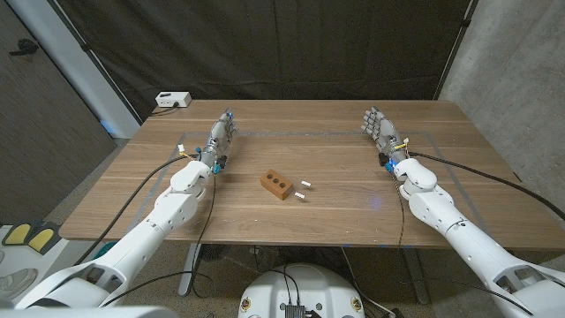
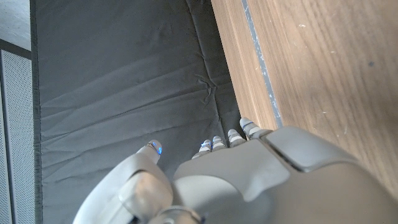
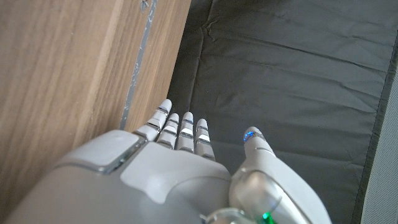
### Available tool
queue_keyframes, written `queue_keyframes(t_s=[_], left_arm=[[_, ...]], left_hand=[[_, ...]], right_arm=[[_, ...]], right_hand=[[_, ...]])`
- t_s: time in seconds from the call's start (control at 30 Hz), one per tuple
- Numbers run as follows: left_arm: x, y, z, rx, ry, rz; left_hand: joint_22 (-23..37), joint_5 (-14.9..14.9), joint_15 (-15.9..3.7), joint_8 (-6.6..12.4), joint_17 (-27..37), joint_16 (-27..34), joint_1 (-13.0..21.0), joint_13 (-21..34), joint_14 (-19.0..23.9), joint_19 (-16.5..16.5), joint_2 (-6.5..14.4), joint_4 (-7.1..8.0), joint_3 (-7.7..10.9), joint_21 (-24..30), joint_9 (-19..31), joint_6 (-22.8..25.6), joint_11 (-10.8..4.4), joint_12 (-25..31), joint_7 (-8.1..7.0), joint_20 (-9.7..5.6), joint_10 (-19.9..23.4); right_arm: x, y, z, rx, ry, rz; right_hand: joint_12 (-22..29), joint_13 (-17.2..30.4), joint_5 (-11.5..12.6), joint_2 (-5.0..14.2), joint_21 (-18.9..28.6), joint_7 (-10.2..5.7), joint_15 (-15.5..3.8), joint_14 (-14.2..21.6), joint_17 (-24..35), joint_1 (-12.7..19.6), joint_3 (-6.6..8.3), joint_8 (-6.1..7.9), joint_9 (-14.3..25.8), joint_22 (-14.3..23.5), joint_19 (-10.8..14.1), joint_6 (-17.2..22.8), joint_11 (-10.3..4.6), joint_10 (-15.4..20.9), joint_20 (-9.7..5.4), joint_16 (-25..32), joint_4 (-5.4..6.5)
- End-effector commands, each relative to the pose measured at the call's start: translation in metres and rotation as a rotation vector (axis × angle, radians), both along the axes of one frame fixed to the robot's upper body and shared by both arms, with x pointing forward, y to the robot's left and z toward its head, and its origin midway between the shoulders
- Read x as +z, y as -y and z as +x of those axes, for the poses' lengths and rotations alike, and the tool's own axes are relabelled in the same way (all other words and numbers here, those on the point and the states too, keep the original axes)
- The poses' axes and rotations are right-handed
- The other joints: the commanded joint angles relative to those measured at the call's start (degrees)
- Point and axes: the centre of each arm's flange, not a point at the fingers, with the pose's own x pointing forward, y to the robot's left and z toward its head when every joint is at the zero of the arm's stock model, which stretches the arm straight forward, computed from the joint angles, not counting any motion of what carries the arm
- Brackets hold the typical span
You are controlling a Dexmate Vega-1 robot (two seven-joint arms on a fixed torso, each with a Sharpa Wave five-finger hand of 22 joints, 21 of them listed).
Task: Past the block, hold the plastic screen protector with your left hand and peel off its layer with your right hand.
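Observation:
A brown block [image 1: 276,184] with three holes lies near the middle of the wooden table [image 1: 335,132]. Two small white pieces [image 1: 304,189] lie just to its right. My left hand [image 1: 222,134] is at the far left of the table, fingers stretched out and apart, holding nothing. My right hand [image 1: 380,131] mirrors it at the far right, also spread and holding nothing. In the left wrist view my left hand [image 2: 249,180] reaches along the table edge [image 2: 261,62] toward a black curtain. In the right wrist view my right hand [image 3: 155,180] does the same beside the table [image 3: 62,62].
A thin taped outline [image 1: 327,135] frames the tabletop's working area. A white box [image 1: 173,100] with a cable sits on the table's back left corner. A black curtain [image 1: 291,44] hangs behind the table, and a concrete wall [image 1: 521,71] stands to the right.

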Motion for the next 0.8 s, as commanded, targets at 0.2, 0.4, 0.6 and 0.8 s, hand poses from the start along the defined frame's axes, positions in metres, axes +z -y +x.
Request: queue_keyframes(t_s=[0.2, 0.4, 0.6, 0.8], left_arm=[[0.0, -0.005, -0.001, -0.025, -0.02, 0.007], [0.008, -0.002, 0.0, -0.007, -0.001, 0.038], [0.022, 0.006, -0.001, 0.006, 0.008, 0.109], [0.035, 0.012, -0.001, 0.005, -0.001, 0.189]], left_hand=[[0.3, 0.5, -0.65, 1.26, 0.1, 1.0, -1.5, 0.1, -4.0, -0.8, 3.1, -0.19, 0.16, 0.4, 0.3, -8.3, -0.4, 1.2, -0.13, -4.62, -4.0], [-0.1, 0.5, -1.06, 2.17, -0.4, 1.4, -0.2, 0.1, -0.5, 1.7, -1.0, -3.13, -0.79, 1.0, 0.2, -5.1, -0.89, 2.4, -2.91, -2.84, -0.1], [-0.3, -0.7, 0.97, 3.05, -0.3, 1.5, 4.2, 0.3, 2.8, 3.1, -4.5, -7.28, -1.33, 1.0, 0.3, -0.5, -0.74, 3.0, -5.43, 2.45, 3.8], [0.1, -1.8, 2.85, 4.16, 0.0, 2.3, 7.9, 0.6, 7.2, 5.3, -5.3, -9.83, -1.16, 1.4, 0.6, 5.7, 0.6, 4.5, -5.37, 8.07, 10.8]], right_arm=[[-0.004, -0.003, -0.001, -0.008, -0.017, 0.002], [-0.007, -0.001, -0.003, -0.014, -0.009, 0.005], [-0.011, 0.004, -0.008, -0.019, 0.0, 0.014], [-0.016, 0.012, -0.019, -0.047, 0.032, 0.049]], right_hand=[[0.1, 0.0, 0.1, -0.59, -0.3, 0.41, 0.56, -0.3, -0.3, 0.1, -0.5, -0.08, 0.0, 0.1, -0.6, -0.9, 0.66, -0.7, -0.3, 0.2, -0.36], [0.5, 0.0, 0.0, -1.63, -0.4, 0.64, 1.25, 0.2, -0.5, 0.4, -0.75, 0.2, 0.0, 0.0, -0.3, -0.4, 0.83, 0.1, 0.47, 0.4, -1.01], [0.7, 0.0, 0.0, -2.11, -0.4, 0.86, 2.45, 1.0, -0.6, 0.8, -0.79, 0.39, 0.0, 0.0, 0.4, 0.0, 1.13, 0.8, 1.44, 0.5, -1.62], [0.9, 0.0, -0.1, -2.36, -0.4, 0.84, 3.28, 1.9, -0.6, 1.0, -0.86, 0.58, 0.1, 0.1, 0.9, 0.5, 1.15, 1.4, 2.31, 0.8, -1.98]])
